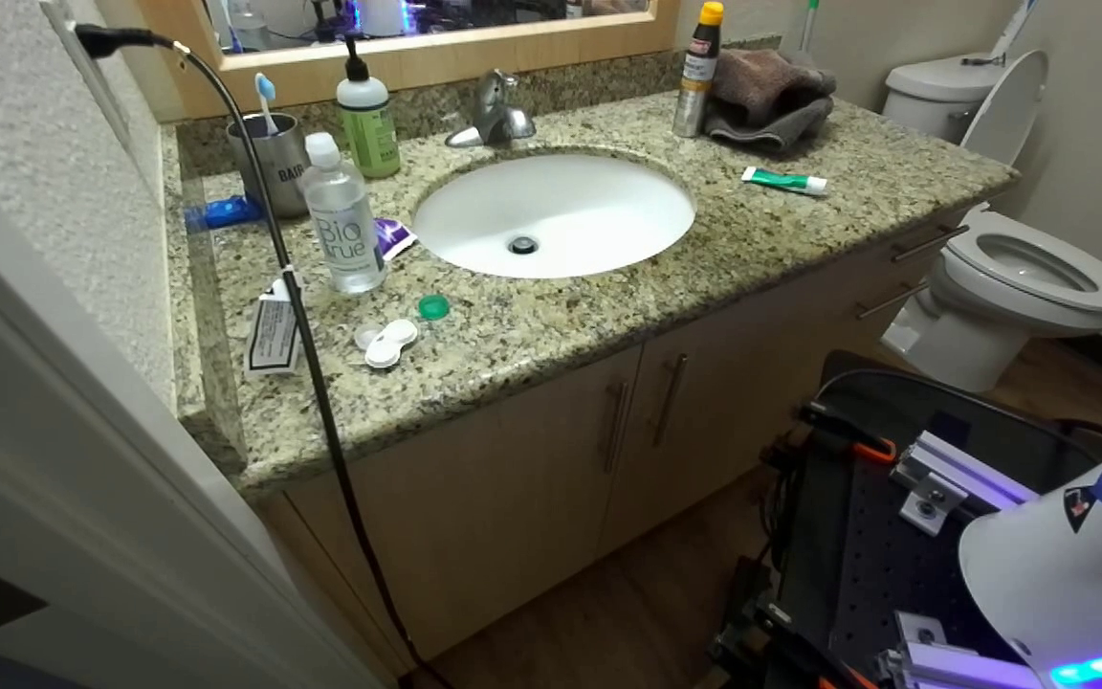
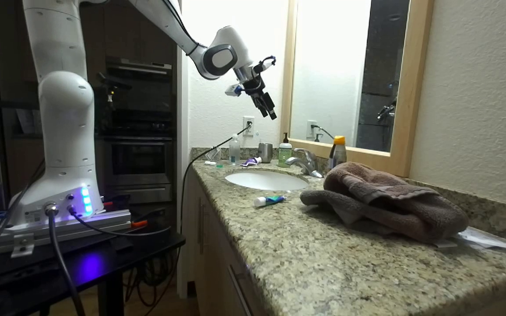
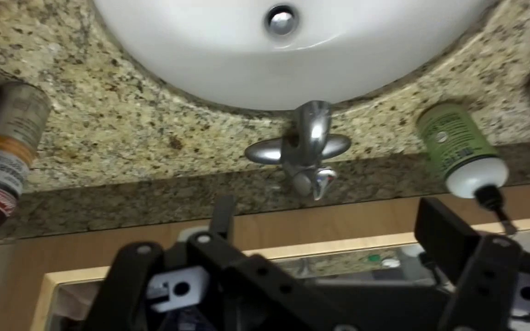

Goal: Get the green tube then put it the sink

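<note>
The green tube [image 1: 786, 182] lies flat on the granite counter, to one side of the sink [image 1: 599, 206], with its white cap end outward. It also shows between the basin and the towel in an exterior view [image 2: 270, 201]. It is out of view in the wrist view. The white oval sink shows in an exterior view [image 2: 266, 181] and at the top of the wrist view [image 3: 228, 59], with its drain. My gripper [image 2: 269, 115] hangs high above the counter's far end, well apart from the tube. In the wrist view its fingers [image 3: 328, 220] are wide apart with nothing between them.
The chrome faucet [image 3: 311, 133] stands behind the basin. A spray can with a yellow cap [image 1: 697, 72] and a crumpled towel [image 1: 769, 96] are near the tube. A green soap bottle [image 1: 369, 124], clear bottle [image 1: 342, 225] and cup [image 1: 274, 167] stand beyond the sink. A mirror [image 2: 327, 79] is behind.
</note>
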Tool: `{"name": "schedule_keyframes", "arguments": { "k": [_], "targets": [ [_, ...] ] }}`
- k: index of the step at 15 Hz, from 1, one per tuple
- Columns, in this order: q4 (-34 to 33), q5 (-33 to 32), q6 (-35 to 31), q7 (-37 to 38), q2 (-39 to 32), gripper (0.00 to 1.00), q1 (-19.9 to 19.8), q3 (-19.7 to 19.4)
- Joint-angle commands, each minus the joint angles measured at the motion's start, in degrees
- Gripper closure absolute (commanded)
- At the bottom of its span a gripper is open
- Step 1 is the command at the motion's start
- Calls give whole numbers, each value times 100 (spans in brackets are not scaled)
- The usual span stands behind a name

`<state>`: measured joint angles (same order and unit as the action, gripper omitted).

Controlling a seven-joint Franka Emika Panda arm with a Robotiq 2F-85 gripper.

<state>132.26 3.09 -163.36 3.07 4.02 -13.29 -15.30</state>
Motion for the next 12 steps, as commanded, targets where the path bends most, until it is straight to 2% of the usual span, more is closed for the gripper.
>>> {"name": "schedule_keyframes", "arguments": {
  "k": [1,3,5,8,9,10,12],
  "targets": [
    [-501,-1385,162,1452,-657,0,-461,-167],
    [-634,-2135,766,2115,-661,0,-522,-394],
    [-721,-2405,1581,2311,-562,0,-514,-536],
    [-677,-1968,2852,1547,-312,0,-554,-522],
    [-547,-1521,2988,974,-167,0,-561,-505],
    [-699,-1935,2615,1642,-408,0,-559,-505],
    [-702,-1860,2682,1553,-360,0,-563,-501]
  ]
}}
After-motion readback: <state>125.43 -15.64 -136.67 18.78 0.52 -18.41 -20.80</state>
